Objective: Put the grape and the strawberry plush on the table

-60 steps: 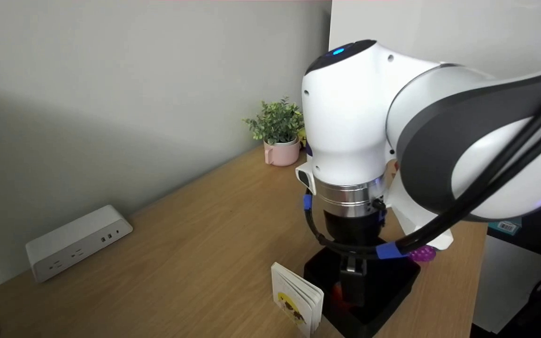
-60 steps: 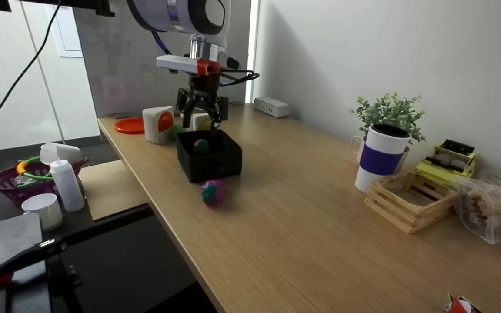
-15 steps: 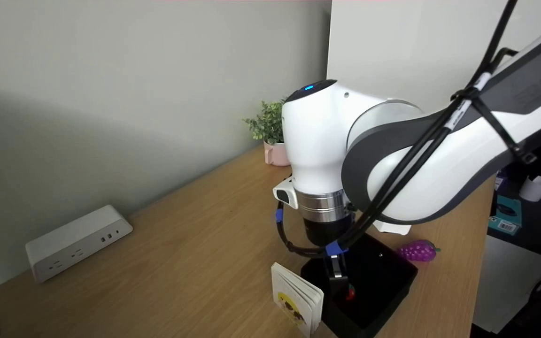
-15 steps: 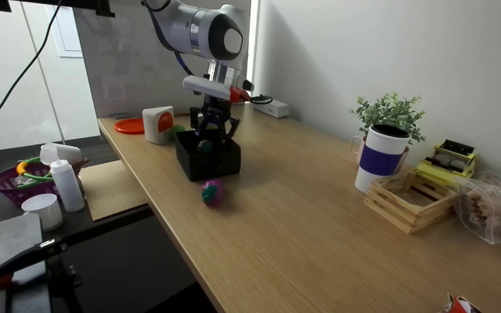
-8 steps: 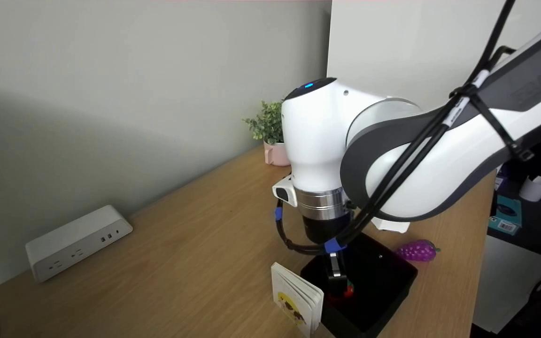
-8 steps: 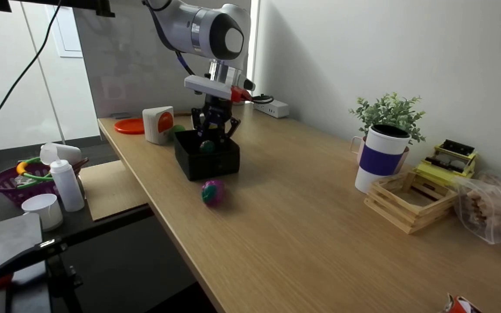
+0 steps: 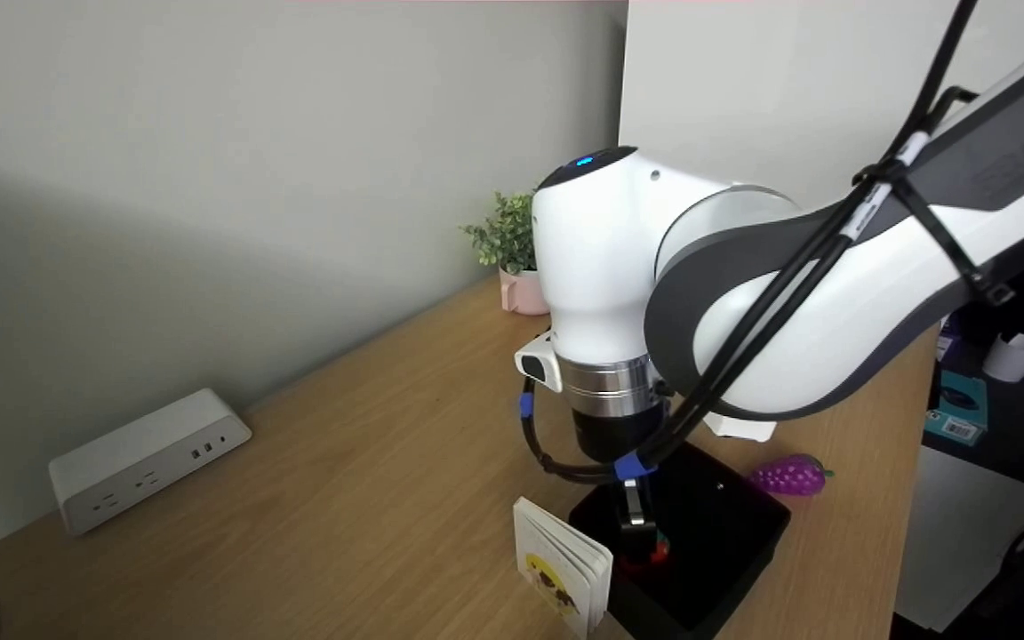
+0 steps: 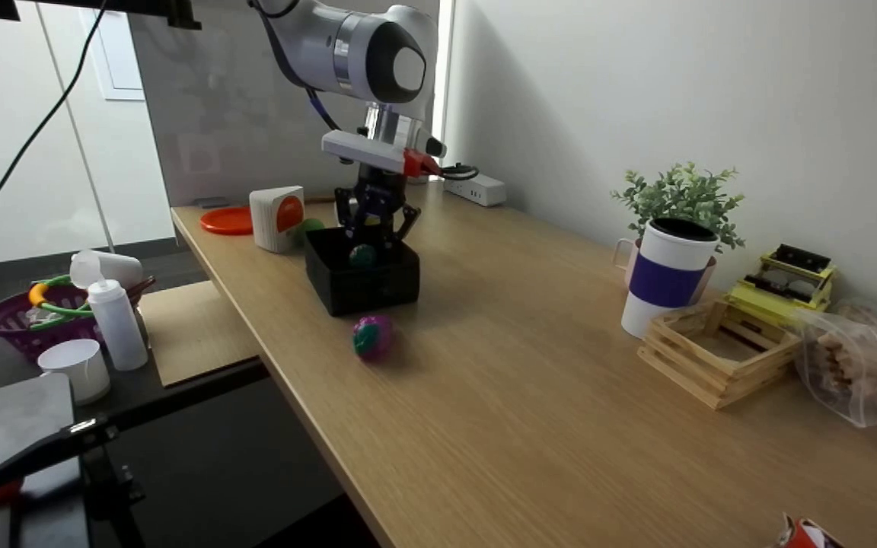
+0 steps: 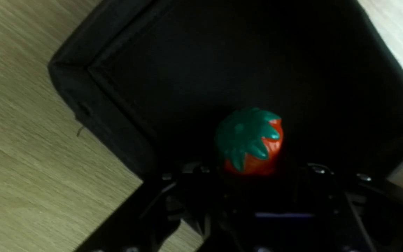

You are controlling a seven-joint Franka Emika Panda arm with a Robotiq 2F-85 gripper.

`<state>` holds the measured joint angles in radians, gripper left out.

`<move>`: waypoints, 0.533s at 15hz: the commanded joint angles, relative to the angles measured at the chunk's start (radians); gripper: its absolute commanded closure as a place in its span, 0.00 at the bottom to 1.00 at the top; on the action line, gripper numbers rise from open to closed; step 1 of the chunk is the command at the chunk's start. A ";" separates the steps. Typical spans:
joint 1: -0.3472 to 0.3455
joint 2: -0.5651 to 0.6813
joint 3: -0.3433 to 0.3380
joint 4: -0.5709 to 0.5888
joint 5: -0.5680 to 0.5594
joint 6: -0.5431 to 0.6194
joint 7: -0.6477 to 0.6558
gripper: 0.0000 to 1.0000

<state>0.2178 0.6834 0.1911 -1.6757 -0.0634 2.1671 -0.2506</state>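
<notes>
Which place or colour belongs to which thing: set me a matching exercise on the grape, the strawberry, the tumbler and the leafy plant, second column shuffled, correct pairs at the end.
Things
1. Grape plush
2. Strawberry plush
3. Tumbler
4. Leafy plant

Places and colours
A. White and purple
B. In a pink mug
C. On the table, beside the black tray
D. Inside the black tray

Right pairs: 1-C, 2-D, 3-A, 4-B
</notes>
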 commanded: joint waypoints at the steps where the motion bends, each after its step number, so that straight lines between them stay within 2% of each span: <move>1: 0.004 -0.063 0.002 -0.058 -0.010 0.015 0.026 0.79; 8: 0.022 -0.161 -0.013 -0.105 -0.035 -0.005 0.108 0.79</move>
<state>0.2312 0.5928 0.1910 -1.7201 -0.0800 2.1653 -0.1813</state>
